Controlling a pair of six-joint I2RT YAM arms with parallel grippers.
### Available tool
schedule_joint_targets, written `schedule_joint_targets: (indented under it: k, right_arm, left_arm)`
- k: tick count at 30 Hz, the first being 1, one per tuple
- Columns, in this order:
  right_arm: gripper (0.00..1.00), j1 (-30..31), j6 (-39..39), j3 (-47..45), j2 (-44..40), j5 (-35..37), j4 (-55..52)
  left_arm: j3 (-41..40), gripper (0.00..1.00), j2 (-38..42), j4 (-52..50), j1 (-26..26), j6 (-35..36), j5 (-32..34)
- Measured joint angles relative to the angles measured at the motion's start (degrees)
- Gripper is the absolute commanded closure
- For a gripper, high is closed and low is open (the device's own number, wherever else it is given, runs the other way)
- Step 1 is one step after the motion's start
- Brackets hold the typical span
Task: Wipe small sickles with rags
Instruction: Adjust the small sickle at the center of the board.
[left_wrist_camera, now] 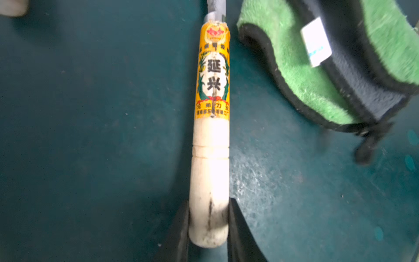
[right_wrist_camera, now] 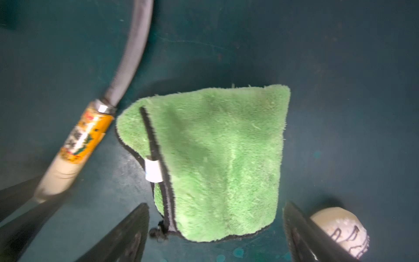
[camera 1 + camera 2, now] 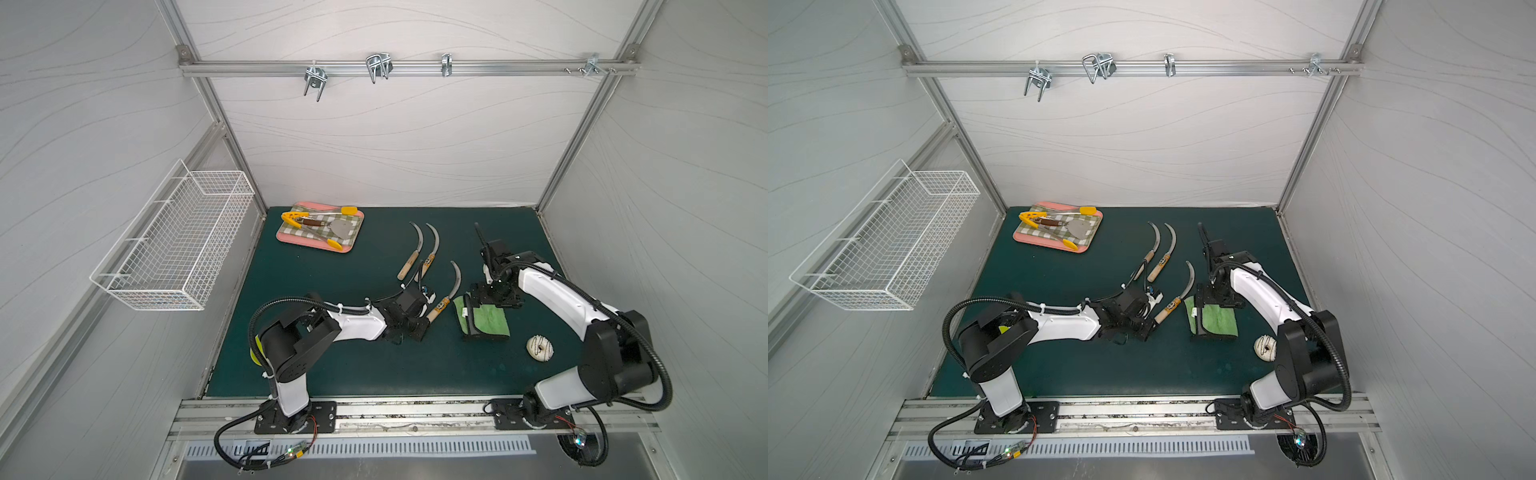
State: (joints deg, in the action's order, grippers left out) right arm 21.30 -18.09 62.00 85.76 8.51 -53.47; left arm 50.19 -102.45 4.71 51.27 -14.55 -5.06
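Left gripper point(image 1: 208, 203): we saw its jaws clenched on the butt of the held sickle's wooden handle.
Held sickle point(image 3: 445, 300): it lay low over the green mat point(image 3: 332, 365), label up, with its blade curving toward the back wall, just beside the rag.
Right gripper point(image 2: 215, 211): its jaws stood released and wide, one at each side of the rag's near edge, gripping nothing.
Rag point(image 3: 492, 320): we found it folded on the mat, green side up, between the held sickle and a doughnut point(image 3: 540, 348). In both top views the right wrist hid its far edge.
Two other sickles point(image 3: 420, 239): they lay side by side behind the left gripper, and a black cable crossed near their handles.
Tray point(image 3: 282, 239): it sat at the back left, well apart, carrying tongs point(image 3: 334, 244) and a spatula point(image 3: 341, 228).
Wire basket point(image 3: 174, 245): it hung on the left wall.
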Motion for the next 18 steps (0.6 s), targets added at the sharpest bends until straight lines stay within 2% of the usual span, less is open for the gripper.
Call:
schedule_joint_targets:
  k: [8, 15, 18]
  right_arm:
    - [0.05, 2.1, -0.6, -0.2, 1.9, 2.8, -0.6]
    - [0.07, 5.0, -1.7, -1.2, 4.9, -0.1, 1.9]
    - [0.09, 5.0, -2.1, -2.4, 8.7, -1.2, 3.8]
  left_arm:
    - [-1.0, 1.00, 0.6, 0.6, -0.6, 0.2, -0.2]
    - [-1.4, 1.00, 0.6, 1.4, -1.7, 0.2, -1.4]
    - [-1.6, 0.95, 0.6, 1.8, -1.9, 0.2, -1.6]
